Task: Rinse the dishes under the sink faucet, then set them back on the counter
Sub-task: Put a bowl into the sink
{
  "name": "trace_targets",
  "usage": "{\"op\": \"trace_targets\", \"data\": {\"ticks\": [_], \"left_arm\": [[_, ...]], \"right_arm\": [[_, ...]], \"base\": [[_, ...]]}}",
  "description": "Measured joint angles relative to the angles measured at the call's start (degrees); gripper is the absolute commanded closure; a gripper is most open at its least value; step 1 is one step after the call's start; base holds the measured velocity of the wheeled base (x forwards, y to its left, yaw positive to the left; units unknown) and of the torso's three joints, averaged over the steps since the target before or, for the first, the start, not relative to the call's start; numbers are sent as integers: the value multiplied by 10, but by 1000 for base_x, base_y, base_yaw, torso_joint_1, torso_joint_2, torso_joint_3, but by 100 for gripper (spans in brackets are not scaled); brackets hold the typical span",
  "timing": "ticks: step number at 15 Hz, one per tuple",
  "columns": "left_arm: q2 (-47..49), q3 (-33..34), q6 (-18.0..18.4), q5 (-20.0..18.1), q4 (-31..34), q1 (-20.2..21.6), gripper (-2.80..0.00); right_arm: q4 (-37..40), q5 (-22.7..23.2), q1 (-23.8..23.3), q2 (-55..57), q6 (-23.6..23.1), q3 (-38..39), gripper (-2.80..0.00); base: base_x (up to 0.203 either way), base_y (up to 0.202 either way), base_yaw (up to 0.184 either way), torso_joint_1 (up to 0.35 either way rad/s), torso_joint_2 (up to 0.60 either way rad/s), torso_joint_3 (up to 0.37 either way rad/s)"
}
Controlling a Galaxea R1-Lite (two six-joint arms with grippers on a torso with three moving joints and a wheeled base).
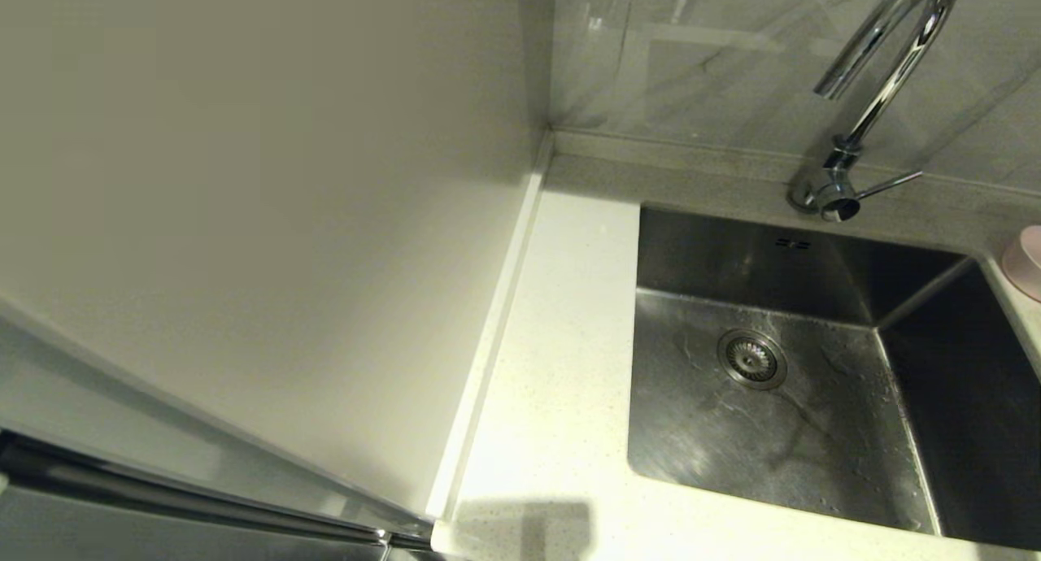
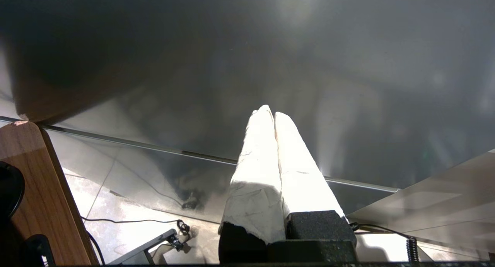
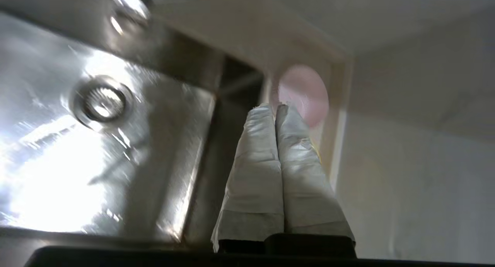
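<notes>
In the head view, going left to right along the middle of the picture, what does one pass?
Cream wall panel → raised edge strip → counter → drain in the sink → pink bowl at the right edge.

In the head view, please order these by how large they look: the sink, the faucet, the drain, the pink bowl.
1. sink
2. faucet
3. drain
4. pink bowl: only a sliver shows at the picture's edge, so its rank against the drain is unsure.

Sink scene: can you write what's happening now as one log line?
stage: start | right claw: shut, empty, pointing toward pink bowl | sink: empty | left claw: shut, parked
</notes>
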Motion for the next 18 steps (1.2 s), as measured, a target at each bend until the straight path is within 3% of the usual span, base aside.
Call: {"op": "trace_targets", "data": {"ticks": [2, 3, 12, 15, 18], "left_arm": [[0, 0, 0, 0, 0, 0, 0], [0, 0, 0, 0, 0, 0, 0], [0, 0, 0, 0, 0, 0, 0], [0, 0, 0, 0, 0, 0, 0], [0, 0, 0, 0, 0, 0, 0]], "right_arm": [[33, 0, -24, 25, -7, -21, 0], [61, 0, -33, 38, -9, -36, -280], [245, -19, -46, 169, -8, -178, -280], [247, -81, -60, 225, 12, -212, -280], [204, -66, -82, 296, 54, -240, -280]], "base": [[0, 0, 0, 0, 0, 0], [0, 0, 0, 0, 0, 0], [0, 0, 0, 0, 0, 0], [0, 0, 0, 0, 0, 0], [0, 0, 0, 0, 0, 0]]}}
